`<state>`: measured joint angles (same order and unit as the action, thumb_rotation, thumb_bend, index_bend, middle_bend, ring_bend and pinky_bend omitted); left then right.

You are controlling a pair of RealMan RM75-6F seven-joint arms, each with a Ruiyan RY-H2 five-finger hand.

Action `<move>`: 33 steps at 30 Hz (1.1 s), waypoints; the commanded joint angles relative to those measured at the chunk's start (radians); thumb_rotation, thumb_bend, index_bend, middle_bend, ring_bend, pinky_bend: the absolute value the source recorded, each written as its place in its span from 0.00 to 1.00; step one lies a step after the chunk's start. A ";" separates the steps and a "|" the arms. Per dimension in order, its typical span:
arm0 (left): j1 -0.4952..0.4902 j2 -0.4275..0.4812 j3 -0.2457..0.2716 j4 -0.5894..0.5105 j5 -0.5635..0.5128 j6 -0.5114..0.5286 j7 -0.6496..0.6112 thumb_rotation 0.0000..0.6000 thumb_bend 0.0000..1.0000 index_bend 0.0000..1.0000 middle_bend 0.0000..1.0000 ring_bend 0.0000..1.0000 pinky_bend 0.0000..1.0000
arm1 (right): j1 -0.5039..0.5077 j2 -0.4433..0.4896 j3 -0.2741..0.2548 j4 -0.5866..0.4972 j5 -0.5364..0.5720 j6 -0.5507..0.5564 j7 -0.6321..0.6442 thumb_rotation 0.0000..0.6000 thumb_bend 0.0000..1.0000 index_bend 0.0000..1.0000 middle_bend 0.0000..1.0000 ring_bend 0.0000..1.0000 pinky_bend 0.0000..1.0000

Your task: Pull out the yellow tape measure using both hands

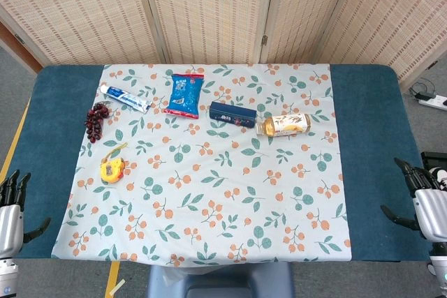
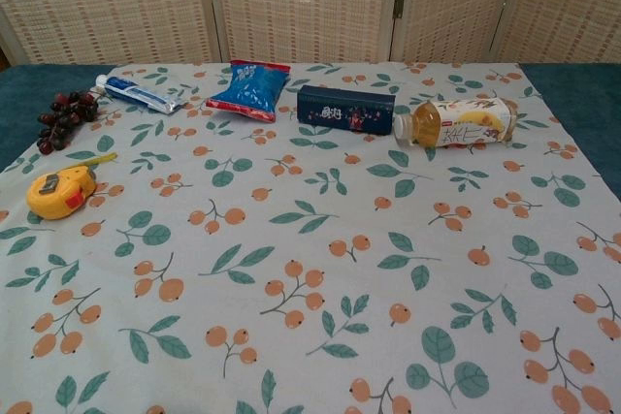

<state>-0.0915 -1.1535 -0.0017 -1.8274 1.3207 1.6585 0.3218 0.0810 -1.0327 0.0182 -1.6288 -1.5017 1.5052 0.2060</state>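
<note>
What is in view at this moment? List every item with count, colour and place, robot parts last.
tape measure: 1, yellow with a short strip of tape out, left part of the cloth
grapes: 1 bunch, dark red, far left edge of the cloth
toothpaste tube: 1, white and blue, far left, beside the grapes
snack bag: 1, blue with red ends, far side, left of centre
box: 1, dark blue, far side, centre
bottle: 1, clear with amber drink, lying on its side right of the box
tablecloth: 1, pale with leaf and fruit print, over a dark blue table
left hand: 1, grey and black, near left table edge, holding nothing
right hand: 1, grey and black, near right table edge, holding nothing
</note>
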 commanded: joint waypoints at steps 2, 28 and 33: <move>-0.004 -0.003 -0.007 0.003 0.011 -0.021 0.003 1.00 0.26 0.03 0.03 0.00 0.00 | 0.008 -0.003 -0.001 0.003 -0.017 -0.016 0.003 1.00 0.26 0.00 0.15 0.20 0.12; -0.255 -0.075 -0.176 0.096 -0.144 -0.412 0.049 1.00 0.26 0.06 0.03 0.00 0.00 | 0.024 0.044 0.047 -0.020 -0.016 -0.027 0.010 1.00 0.26 0.00 0.15 0.21 0.12; -0.344 -0.140 -0.209 0.165 -0.257 -0.520 0.115 1.00 0.25 0.10 0.04 0.01 0.00 | 0.031 0.058 0.058 -0.030 -0.016 -0.030 0.012 1.00 0.26 0.00 0.15 0.21 0.12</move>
<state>-0.3939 -1.2591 -0.1888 -1.6988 1.1098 1.1822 0.3997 0.1118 -0.9752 0.0753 -1.6588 -1.5173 1.4759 0.2175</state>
